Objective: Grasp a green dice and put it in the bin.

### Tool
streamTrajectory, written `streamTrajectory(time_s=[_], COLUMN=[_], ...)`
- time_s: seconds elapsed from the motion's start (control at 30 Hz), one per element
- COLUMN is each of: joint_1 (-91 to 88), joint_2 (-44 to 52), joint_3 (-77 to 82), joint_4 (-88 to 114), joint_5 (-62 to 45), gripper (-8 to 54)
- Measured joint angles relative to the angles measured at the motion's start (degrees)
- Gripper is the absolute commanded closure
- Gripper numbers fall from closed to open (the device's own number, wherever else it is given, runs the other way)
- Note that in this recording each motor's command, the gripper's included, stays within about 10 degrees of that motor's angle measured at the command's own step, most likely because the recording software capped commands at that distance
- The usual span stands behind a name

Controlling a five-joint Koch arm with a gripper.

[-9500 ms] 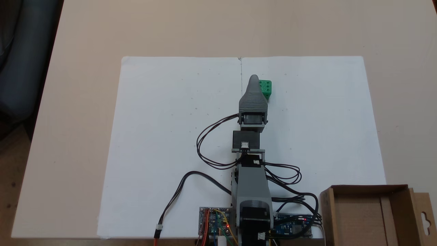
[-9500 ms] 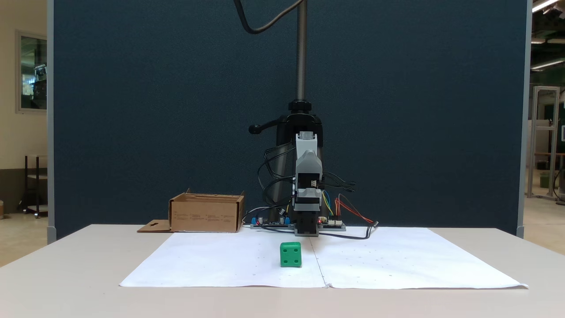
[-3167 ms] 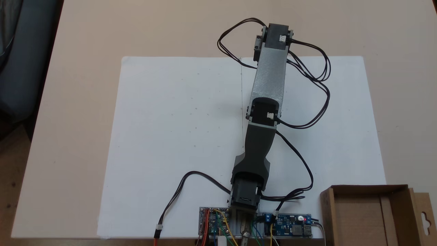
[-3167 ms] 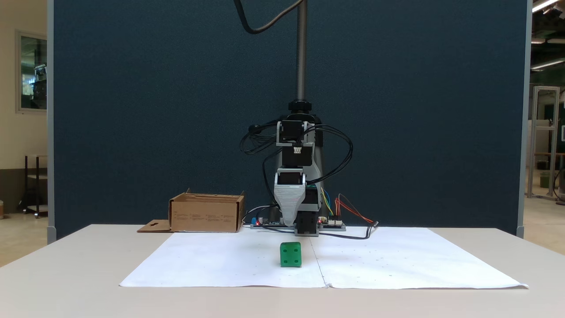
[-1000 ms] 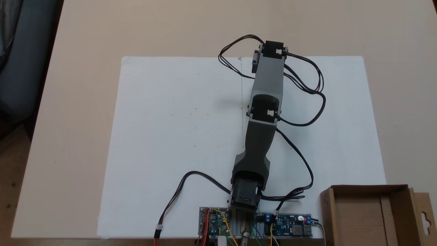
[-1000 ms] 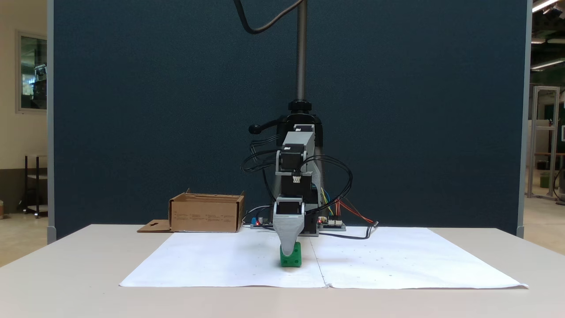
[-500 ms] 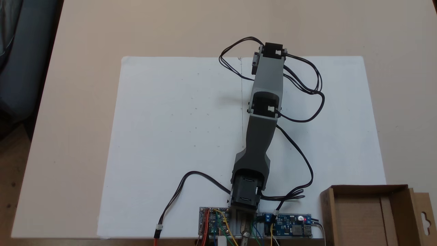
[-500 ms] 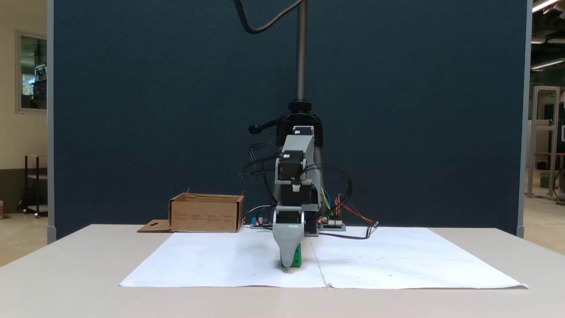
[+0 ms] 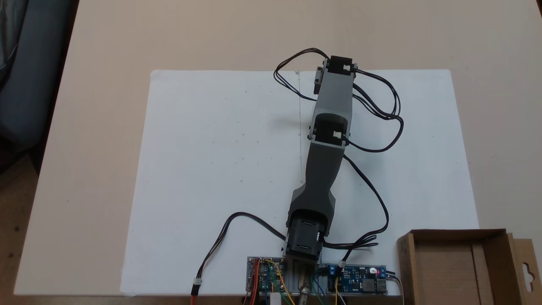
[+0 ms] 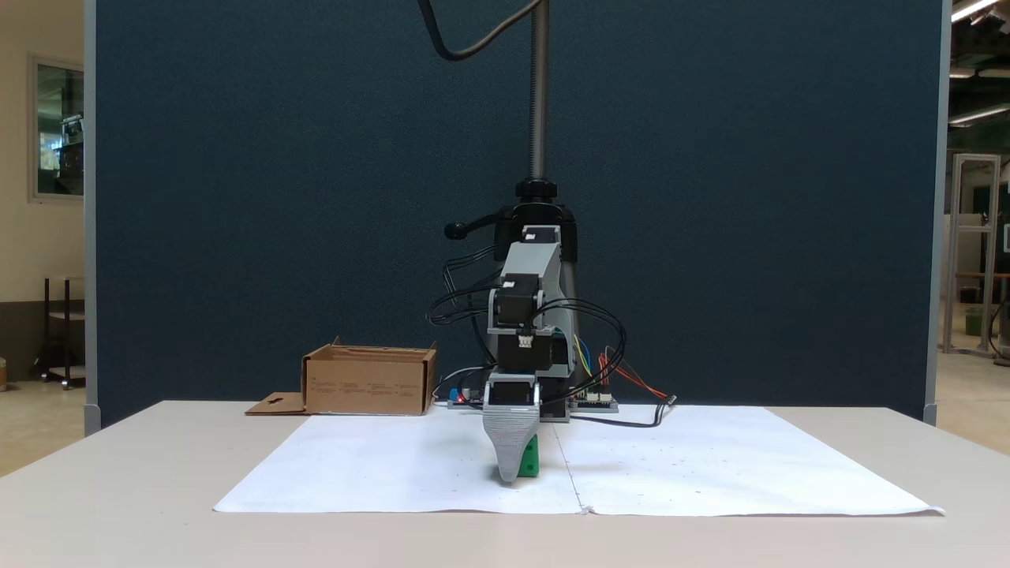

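**Gripper lowered onto the green dice, bin standing well apart**

Compared with the frame half a second earlier, the grey ribbed plastic gripper [image 10: 510, 476] has sunk slightly lower in the front fixed view, and its tip now reaches down to the white paper sheet [image 10: 710, 473]. A second ago the tip only reached the dice's upper half. The small bright green plastic dice [image 10: 530, 459] has not moved: it sits on the sheet near its middle seam, and only its right part shows, the gripper covering the rest. Only one grey jaw faces this camera, so whether the pincer is spread, closed or pinching the dice cannot be told.

In the top-down fixed view the grey and black jointed arm [image 9: 330, 106] stretches from its base at the near edge toward the far side of the white paper sheet [image 9: 211, 148], hiding the dice beneath it. Loops of black cable [image 9: 389, 110] hang to its right.

The brown corrugated cardboard bin [image 9: 459, 267], with its hang-hole flap [image 9: 527, 271], stands at the near right corner in that view, appearing at left in the front view [image 10: 369, 383], well apart from the dice. Circuit boards [image 9: 358, 284] lie beside the arm's base on the beige table [image 9: 254, 34].
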Motion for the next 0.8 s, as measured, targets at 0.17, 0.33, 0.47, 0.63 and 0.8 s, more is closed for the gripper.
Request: streamTrajectory(time_s=[0.17, 0.33, 0.47, 0.63, 0.8], joint_1=[1.1, 1.1, 0.9, 0.9, 0.3], joint_2=[0.0, 0.2, 0.2, 0.2, 0.4], joint_3=[0.1, 1.0, 1.0, 1.0, 1.8], joint_4=[-0.7, -1.0, -1.0, -1.0, -1.1], joint_5=[0.0, -0.1, -0.1, -0.1, -0.1], gripper=[1.6, 1.8, 2.3, 2.4, 2.4])
